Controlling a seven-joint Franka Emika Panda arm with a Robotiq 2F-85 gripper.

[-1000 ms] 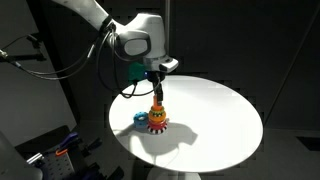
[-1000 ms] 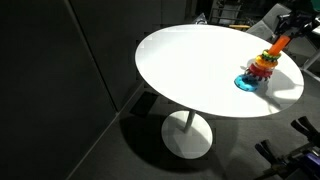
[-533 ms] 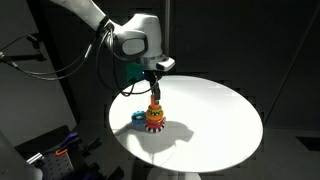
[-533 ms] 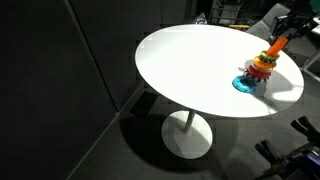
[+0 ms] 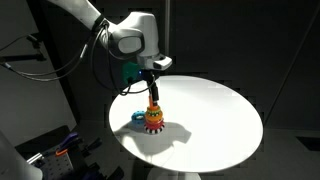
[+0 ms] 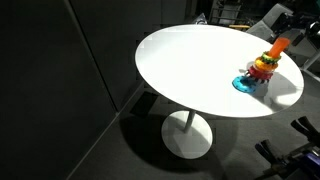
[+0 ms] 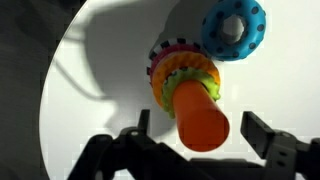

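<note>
A ring-stacking toy (image 5: pixel 154 118) stands on the round white table (image 5: pixel 220 110), near its edge in both exterior views. Its orange peg (image 7: pixel 200 118) rises through a stack of coloured rings (image 7: pixel 180 70). A loose blue ring (image 7: pixel 235 28) lies on the table right beside the toy's base (image 6: pixel 243 84). My gripper (image 7: pixel 200 128) hangs straight above the peg's top and is open. One finger (image 7: pixel 143 122) stands on each side of the peg, with a clear gap between both fingers and the peg. Nothing is held.
The table (image 6: pixel 180 60) stands on a single pedestal foot (image 6: pixel 188 135) in a dark room. Cables and equipment (image 5: pixel 50 155) sit low beside the table, and dark gear (image 6: pixel 300 140) stands past its edge by the toy.
The jaws have opened off the orange peg, and the gripper has risen slightly above it. The toy and the blue ring have shifted slightly.
</note>
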